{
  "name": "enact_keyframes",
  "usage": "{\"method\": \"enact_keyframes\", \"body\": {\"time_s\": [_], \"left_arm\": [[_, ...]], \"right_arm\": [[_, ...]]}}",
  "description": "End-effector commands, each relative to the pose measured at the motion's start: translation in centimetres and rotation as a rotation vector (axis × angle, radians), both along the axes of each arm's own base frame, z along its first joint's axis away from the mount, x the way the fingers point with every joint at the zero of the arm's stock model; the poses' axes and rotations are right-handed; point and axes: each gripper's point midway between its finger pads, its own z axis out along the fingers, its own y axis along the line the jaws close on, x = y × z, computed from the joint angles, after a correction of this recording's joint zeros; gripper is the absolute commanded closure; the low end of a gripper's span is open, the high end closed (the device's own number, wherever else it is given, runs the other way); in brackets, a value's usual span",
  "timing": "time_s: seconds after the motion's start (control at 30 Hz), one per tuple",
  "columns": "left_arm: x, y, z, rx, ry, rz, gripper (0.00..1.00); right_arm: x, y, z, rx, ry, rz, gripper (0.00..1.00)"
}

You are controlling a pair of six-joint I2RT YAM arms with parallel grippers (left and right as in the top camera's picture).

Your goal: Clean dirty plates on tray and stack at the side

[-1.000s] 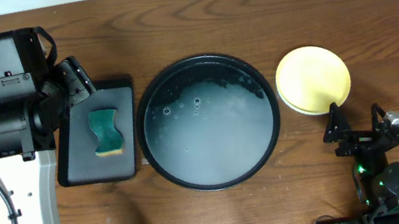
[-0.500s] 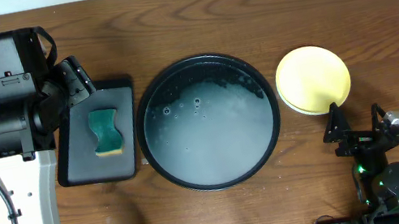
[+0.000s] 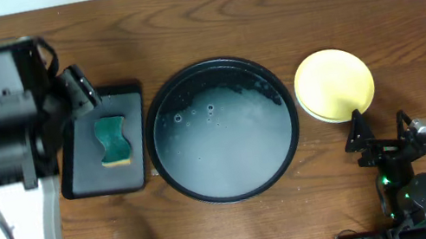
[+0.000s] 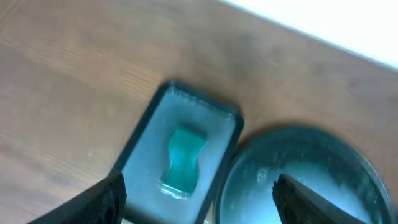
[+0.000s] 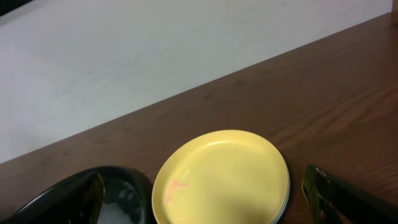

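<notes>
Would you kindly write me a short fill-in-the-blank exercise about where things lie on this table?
1. The plate to the right of the round tray is coloured ____.
2. The green sponge lies on the smaller tray, whose shape is ____.
3. The number of plates lying in the round tray is ____.
Missing words: yellow; rectangular; zero.

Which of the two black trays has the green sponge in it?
The smaller rectangular tray on the left: the sponge lies inside it. The large round tray in the middle holds only foamy water.
</notes>
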Motion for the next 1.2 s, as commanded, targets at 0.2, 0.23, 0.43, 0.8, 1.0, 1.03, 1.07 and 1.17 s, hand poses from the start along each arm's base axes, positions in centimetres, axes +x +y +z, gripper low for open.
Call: {"method": "enact_keyframes", "body": {"time_s": [0.2, 0.23, 0.43, 0.8, 1.0, 1.03, 1.07, 1.17], "left_arm": [[-2.7, 0.3, -4.7, 0.003, -0.376, -0.035, 0.23], [-2.9, 0.2, -5.5, 0.011, -0.415, -0.056, 0.23], [-5.4, 0.1, -10.0, 0.127, -0.595, -0.104, 0.23], [-7.6, -0.1, -15.5, 0.271, -0.632, -0.171, 0.23], [-7.6, -0.1, -15.5, 0.271, -0.632, -0.171, 0.23], [-7.6, -0.1, -15.5, 0.271, -0.632, -0.171, 0.23], [-7.6, -0.1, -15.5, 0.271, -0.632, -0.171, 0.23], [-7.6, -0.1, -15.5, 0.271, -0.632, -0.171, 0.23]], "right_arm": [[0.0, 0.0, -0.1, -0.017, 0.003, -0.001, 0.01], [0.0, 0.0, -0.1, -0.017, 0.003, -0.001, 0.01], [0.0, 0.0, -0.1, -0.017, 0.003, -0.001, 0.01], [0.0, 0.0, -0.1, -0.017, 0.003, -0.001, 0.01], [0.0, 0.0, -0.1, -0.017, 0.003, -0.001, 0.01], [0.0, 0.0, -0.1, -0.017, 0.003, -0.001, 0.01], [0.0, 0.0, -0.1, -0.017, 0.003, -0.001, 0.01], [0.0, 0.0, -0.1, -0.017, 0.003, -0.001, 0.01]]}}
